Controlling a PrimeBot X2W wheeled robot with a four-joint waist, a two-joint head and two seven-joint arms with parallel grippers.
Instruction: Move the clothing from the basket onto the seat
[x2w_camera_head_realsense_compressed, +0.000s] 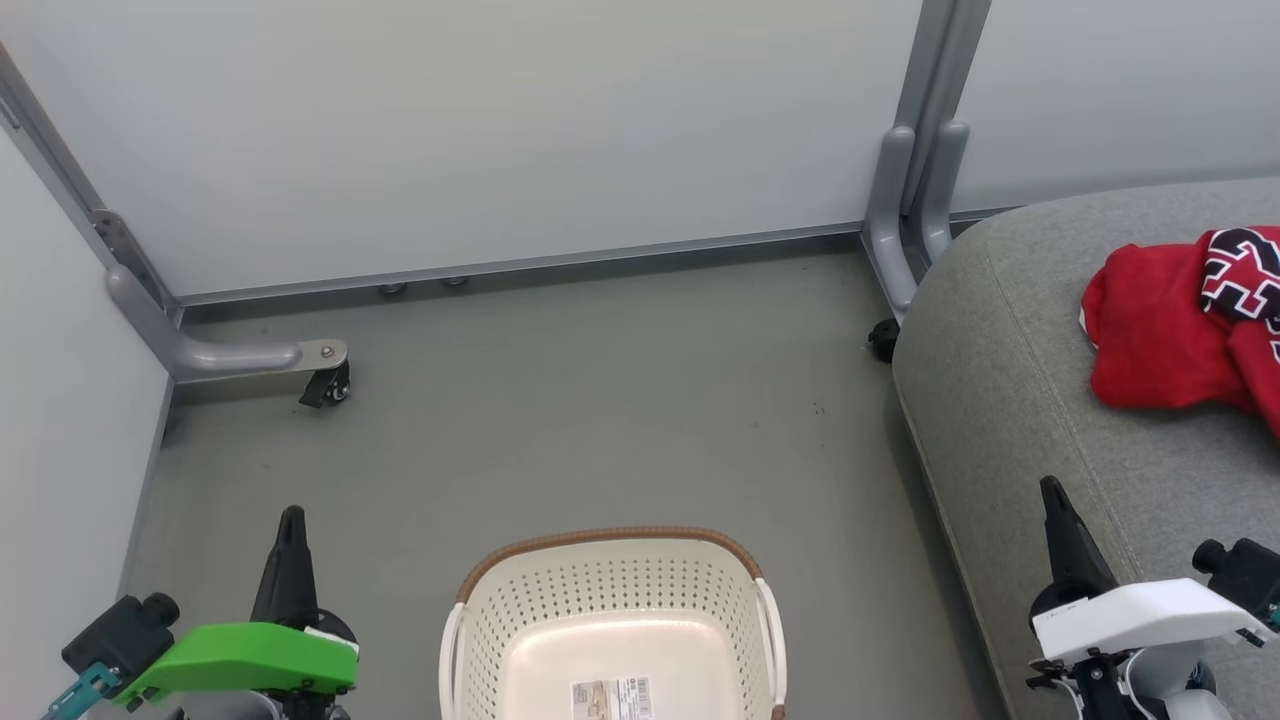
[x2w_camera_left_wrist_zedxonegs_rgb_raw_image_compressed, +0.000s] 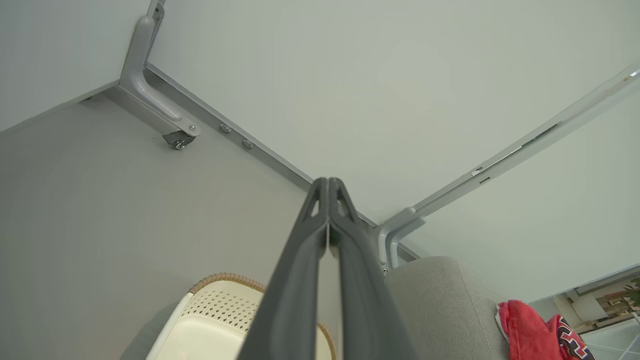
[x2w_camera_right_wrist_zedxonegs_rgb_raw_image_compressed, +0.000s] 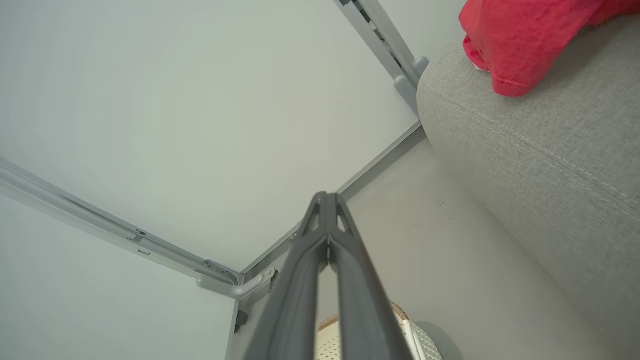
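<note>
The seat is the biggest worry. Its edges are rounded, and in the right wrist view a red hem of the clothing lies close to one of them, so a brush from my right arm could drag the fabric over and onto the floor. The pile also runs off the head view's right side, so I cannot judge how securely the rest of it sits.

The basket looks empty — bare bottom, just the label — so I judge the job essentially done, and any further reach risks more than it gains.

Both tools carry nothing. The left gripper and right gripper each have their 2 fingers pressed together, the right one poised above the seat's near part.

Around me are pale panels on grey frames that box in the floor. The frame feet stick out — 1 foot at the left with a castor, and another castor just beside the seat. They would snag a wide swing or a roll forward.
</note>
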